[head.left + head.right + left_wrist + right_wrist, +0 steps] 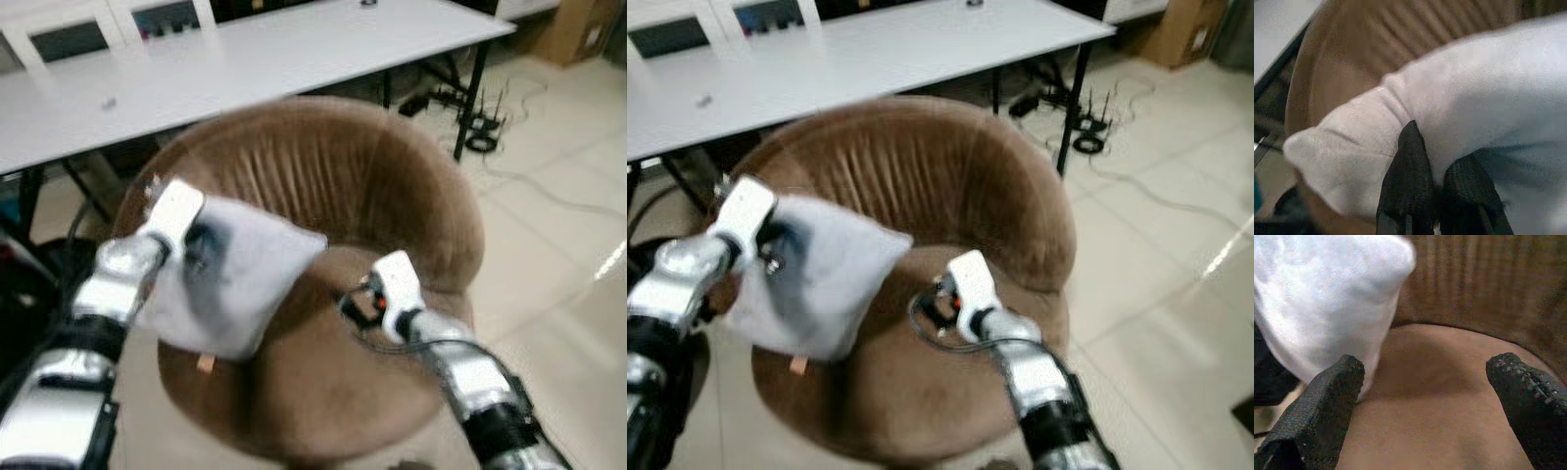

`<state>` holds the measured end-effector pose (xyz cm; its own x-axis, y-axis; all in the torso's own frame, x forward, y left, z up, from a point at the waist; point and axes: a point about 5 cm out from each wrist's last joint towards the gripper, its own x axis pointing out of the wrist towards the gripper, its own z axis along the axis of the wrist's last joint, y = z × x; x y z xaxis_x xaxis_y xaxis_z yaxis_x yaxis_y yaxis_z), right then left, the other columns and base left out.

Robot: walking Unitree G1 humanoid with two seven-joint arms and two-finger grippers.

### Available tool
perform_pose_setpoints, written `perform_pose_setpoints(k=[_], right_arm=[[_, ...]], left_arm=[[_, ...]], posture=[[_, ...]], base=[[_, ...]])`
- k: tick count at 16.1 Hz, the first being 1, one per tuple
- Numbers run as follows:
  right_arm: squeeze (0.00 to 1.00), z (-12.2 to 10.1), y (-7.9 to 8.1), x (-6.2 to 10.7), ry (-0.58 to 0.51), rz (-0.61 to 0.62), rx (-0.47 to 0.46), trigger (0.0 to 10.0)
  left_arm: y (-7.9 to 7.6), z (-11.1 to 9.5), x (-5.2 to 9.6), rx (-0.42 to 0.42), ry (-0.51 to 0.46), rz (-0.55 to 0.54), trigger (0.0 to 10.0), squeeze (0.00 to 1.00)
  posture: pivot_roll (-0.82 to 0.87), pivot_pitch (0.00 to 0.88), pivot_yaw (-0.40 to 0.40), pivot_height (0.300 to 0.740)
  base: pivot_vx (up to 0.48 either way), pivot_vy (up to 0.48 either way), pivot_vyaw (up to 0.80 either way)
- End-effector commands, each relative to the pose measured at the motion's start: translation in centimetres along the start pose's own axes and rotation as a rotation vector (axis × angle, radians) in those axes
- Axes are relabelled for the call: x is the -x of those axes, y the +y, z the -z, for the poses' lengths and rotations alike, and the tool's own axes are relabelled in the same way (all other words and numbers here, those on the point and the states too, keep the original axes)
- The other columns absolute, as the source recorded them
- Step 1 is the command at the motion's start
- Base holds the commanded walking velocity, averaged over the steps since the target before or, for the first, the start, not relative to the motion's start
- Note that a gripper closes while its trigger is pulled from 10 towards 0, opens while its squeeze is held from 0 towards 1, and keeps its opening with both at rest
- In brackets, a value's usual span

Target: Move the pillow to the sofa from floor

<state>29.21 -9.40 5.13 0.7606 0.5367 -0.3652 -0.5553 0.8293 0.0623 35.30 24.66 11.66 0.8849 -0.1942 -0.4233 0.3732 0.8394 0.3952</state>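
Observation:
A white pillow [235, 284] hangs over the left side of a round brown sofa chair [343, 186], held up off the seat. My left gripper [1437, 188] is shut on the pillow [1488, 98], pinching its fabric between the two black fingers [1408, 166]. My right gripper [1430, 396] stands open just above the brown seat [1425, 382], beside the pillow's lower corner [1327, 298], with nothing between its fingers [1327, 406]. In the head views the right gripper [358, 308] sits at the seat's middle.
A long white table [245, 59] stands right behind the chair. Cables and a power strip [470, 108] lie on the tiled floor [558, 215] to the right. A cardboard box [573, 29] sits at the far right. Dark items lie at the left [29, 255].

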Motion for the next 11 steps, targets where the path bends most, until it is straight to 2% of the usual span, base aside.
perform_pose_setpoints(k=[1, 5, 8, 11], right_arm=[[0.0, -0.6, 0.6, -0.2, -0.023, -0.012, 0.015, 10.0], [0.0, -0.5, 0.5, 0.0, -0.029, 0.001, 0.005, 10.0], [0.0, -0.5, 0.6, 0.0, -0.028, 0.001, -0.002, 10.0], [0.0, -0.6, 0.7, -0.2, -0.028, -0.007, -0.001, 10.0]], left_arm=[[0.9, 0.2, 0.1, -0.066, 0.035, 0.016, 10.0, 0.0], [0.5, 0.6, -0.5, -0.13, 0.074, 0.054, 10.0, 0.0], [0.2, -0.2, -0.9, -0.152, 0.051, 0.072, 10.0, 0.0], [-0.4, -2.1, -1.5, -0.328, 0.024, 0.141, 10.0, 0.0]], posture=[[-0.11, 0.0, 0.159, 0.74], [-0.13, 0.0, 0.175, 0.74], [-0.14, 0.0, 0.181, 0.74], [-0.13, 0.0, 0.175, 0.74]], base=[[0.0, 0.0, 0.0], [0.0, 0.0, 0.0], [0.0, 0.0, 0.0], [0.0, 0.0, 0.0]])
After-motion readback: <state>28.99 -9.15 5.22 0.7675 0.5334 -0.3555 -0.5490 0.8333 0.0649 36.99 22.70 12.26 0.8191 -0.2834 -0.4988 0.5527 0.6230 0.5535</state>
